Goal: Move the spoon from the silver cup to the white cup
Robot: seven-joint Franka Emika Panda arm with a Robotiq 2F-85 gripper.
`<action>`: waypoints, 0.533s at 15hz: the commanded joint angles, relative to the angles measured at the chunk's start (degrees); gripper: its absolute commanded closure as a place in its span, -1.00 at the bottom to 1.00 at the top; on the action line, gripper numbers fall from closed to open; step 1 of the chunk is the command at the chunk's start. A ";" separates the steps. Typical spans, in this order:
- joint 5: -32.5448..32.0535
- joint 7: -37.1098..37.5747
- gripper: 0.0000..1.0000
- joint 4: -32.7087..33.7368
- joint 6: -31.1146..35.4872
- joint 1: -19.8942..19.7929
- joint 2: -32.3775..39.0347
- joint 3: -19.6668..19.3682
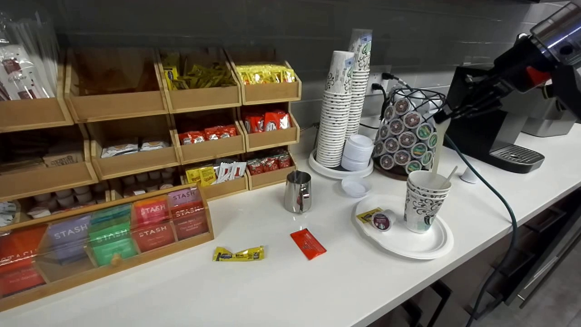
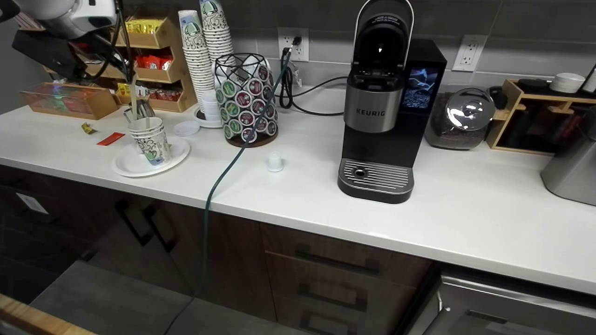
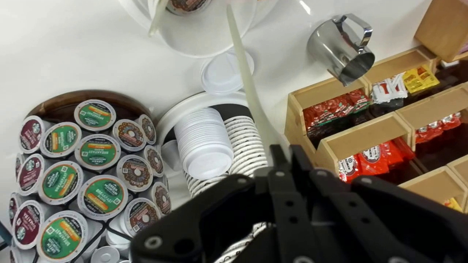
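Note:
The silver cup [image 1: 298,193] stands upright on the counter near the shelves; it also shows at the upper right of the wrist view [image 3: 338,49]. The white cup [image 1: 424,209], a short nested stack with dark swirls, stands on a white plate; it shows in an exterior view too [image 2: 153,144]. My gripper [image 3: 287,153] is shut on the upper end of a pale spoon [image 3: 248,80]. The spoon [image 1: 440,141] hangs nearly upright, its lower end at the white cup's mouth. I cannot tell how deep it reaches. A second pale stick [image 1: 450,175] leans in the white cup.
Tall paper cup stacks [image 1: 336,113] and a wire pod carousel [image 1: 406,131] stand behind the white plate [image 1: 445,245]. A coffee machine [image 2: 377,116] stands farther along. A green cable [image 2: 233,160] crosses the counter. A red packet [image 1: 308,244] and a yellow packet [image 1: 238,254] lie flat.

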 commanded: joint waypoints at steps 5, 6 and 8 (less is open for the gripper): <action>-17.59 15.87 -0.37 -1.21 -1.53 -4.25 1.76 2.63; -17.62 13.98 -0.54 -1.44 -3.83 -2.18 0.78 0.27; -16.25 7.91 -0.81 -2.20 -7.76 -1.10 -0.95 -1.60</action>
